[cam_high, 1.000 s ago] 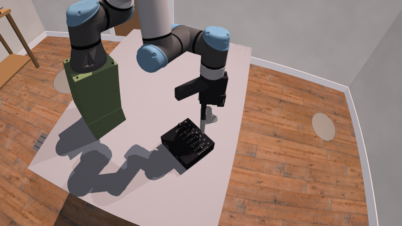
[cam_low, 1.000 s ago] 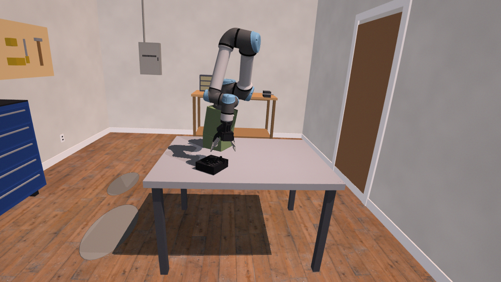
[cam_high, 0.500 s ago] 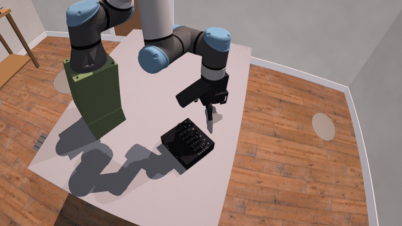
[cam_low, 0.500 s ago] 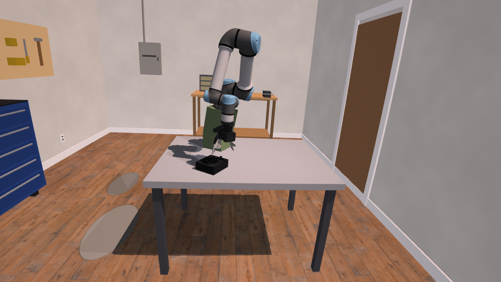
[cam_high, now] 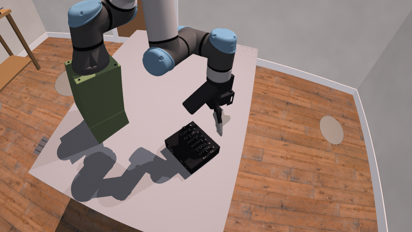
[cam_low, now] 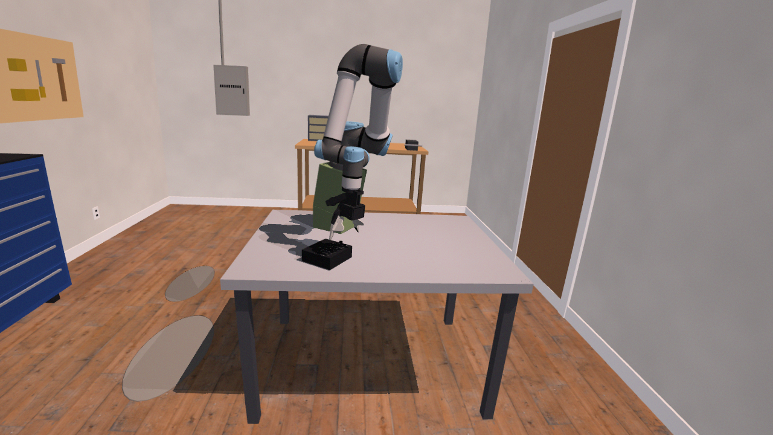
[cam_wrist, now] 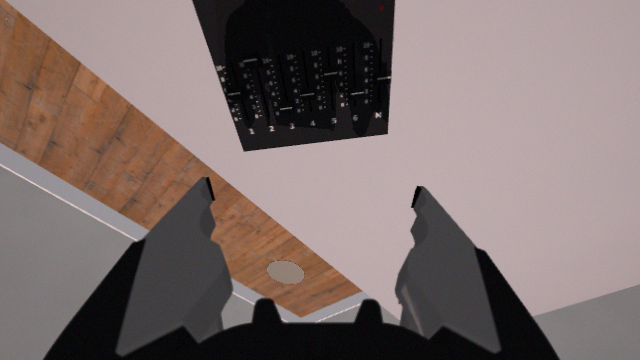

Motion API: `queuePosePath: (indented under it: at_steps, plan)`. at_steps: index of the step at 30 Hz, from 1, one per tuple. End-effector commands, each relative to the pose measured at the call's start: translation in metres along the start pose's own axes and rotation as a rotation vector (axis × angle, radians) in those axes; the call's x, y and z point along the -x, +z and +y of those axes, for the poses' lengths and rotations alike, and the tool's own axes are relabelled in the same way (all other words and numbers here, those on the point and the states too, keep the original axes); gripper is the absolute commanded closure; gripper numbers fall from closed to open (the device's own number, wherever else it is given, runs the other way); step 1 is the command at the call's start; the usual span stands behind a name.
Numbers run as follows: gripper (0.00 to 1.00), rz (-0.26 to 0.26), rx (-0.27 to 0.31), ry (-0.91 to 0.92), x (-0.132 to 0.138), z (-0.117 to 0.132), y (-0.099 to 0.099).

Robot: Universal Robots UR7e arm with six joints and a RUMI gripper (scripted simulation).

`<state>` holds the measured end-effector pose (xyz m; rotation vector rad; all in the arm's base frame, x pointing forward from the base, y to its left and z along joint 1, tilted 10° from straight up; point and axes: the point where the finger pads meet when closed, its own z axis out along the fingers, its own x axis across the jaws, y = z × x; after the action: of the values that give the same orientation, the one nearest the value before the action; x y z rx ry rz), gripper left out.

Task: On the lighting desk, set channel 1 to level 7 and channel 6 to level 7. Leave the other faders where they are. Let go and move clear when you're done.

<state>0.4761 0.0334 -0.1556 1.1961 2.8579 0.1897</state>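
The black lighting desk (cam_high: 192, 147) (cam_low: 326, 254) (cam_wrist: 300, 30) lies on the grey table (cam_high: 155, 86) (cam_low: 432, 259) (cam_wrist: 500, 125). In the wrist view its faders run in a row labelled 1 to 6 plus a master. The channel 1 knob (cam_wrist: 234, 93) sits near mid track. The channel 6 knob (cam_wrist: 357, 93) sits low on its track. My gripper (cam_high: 221, 125) (cam_low: 336, 227) (cam_wrist: 315, 183) is open and empty. It hangs above the table just beyond the desk's label edge, touching nothing.
The arm's green pedestal (cam_high: 98, 95) (cam_low: 323, 194) stands on the table behind the desk. The table's edge (cam_high: 244, 129) runs close to the gripper. A wooden shelf (cam_low: 378, 151) and a blue drawer cabinet (cam_low: 21, 232) stand off the table.
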Motion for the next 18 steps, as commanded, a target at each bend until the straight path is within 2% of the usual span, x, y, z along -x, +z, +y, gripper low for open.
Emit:
queuePosePath:
  at_steps: [1, 18]
  plan:
    - [0.00, -0.001, 0.003, -0.065, 0.0012, 0.0032, 0.0008]
    - [0.00, -0.002, 0.002, -0.121, 0.0018, 0.0042, 0.0015]
